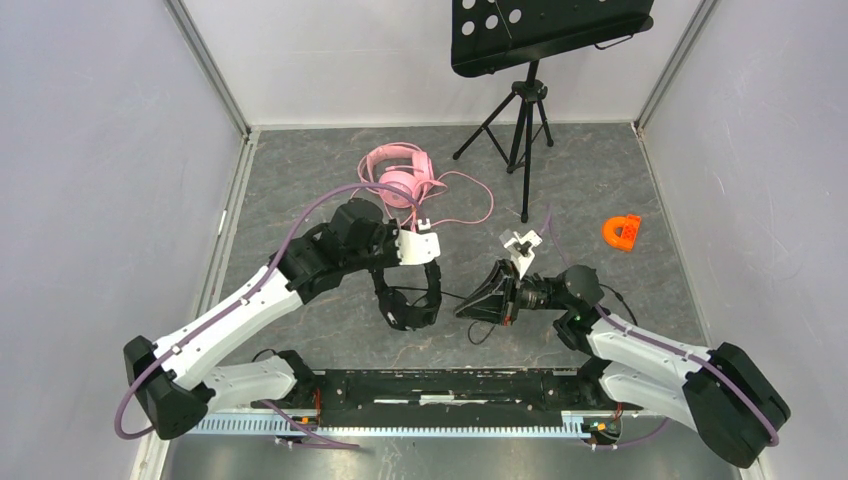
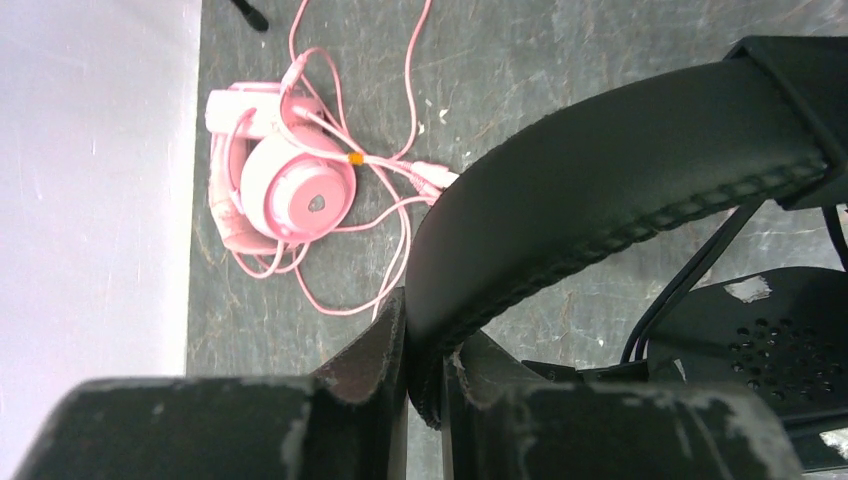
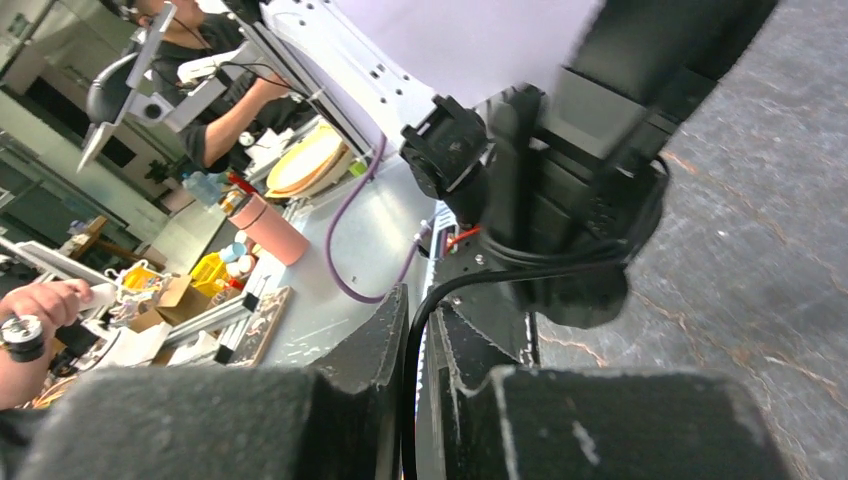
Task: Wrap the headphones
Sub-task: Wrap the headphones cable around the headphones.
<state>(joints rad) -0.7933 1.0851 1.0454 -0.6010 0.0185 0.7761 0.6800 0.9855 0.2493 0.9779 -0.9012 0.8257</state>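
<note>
Left wrist view: the left end effector (image 2: 425, 345) is clamped on the black headset (image 2: 620, 170) by its headband, and the right end effector (image 3: 418, 330) pinches the black cable (image 3: 480, 273). Winding looks well under way. The pink headset (image 2: 285, 185) lies on the counter (image 1: 600, 170), its cable sprawled loose.

Even bright light, soft shadows, blurred foregrounds

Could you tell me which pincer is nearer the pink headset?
Left. The left pincer, gripping the black headset, is close by the pink headset; the right pincer, on the black cable, sits farther off.
</note>
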